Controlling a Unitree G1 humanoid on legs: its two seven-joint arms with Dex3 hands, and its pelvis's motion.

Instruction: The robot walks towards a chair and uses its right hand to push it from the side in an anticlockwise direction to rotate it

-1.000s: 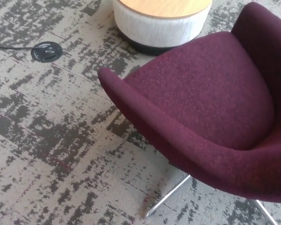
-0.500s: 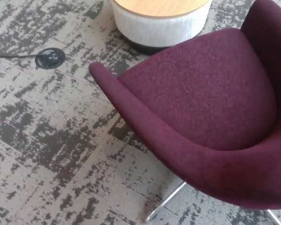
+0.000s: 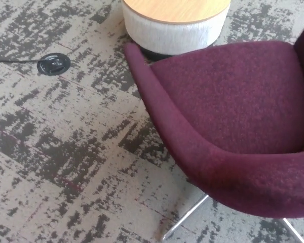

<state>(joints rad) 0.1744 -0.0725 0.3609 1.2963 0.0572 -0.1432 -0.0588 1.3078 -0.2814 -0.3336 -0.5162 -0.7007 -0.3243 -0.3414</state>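
A dark purple upholstered chair fills the right half of the head view, its seat facing the top of the picture and its curved armrest running from the upper middle down to the lower right. Chrome legs show beneath it on the carpet. Neither of my hands shows in the picture.
A round low table with a wooden top and a white fabric side stands just behind the chair, close to the armrest tip. A black round floor socket with a cable lies at the left on the patterned grey carpet.
The chair has turned: its armrest tip swung from the left middle up toward the round table, and the other armrest slid further out of the picture on the right.
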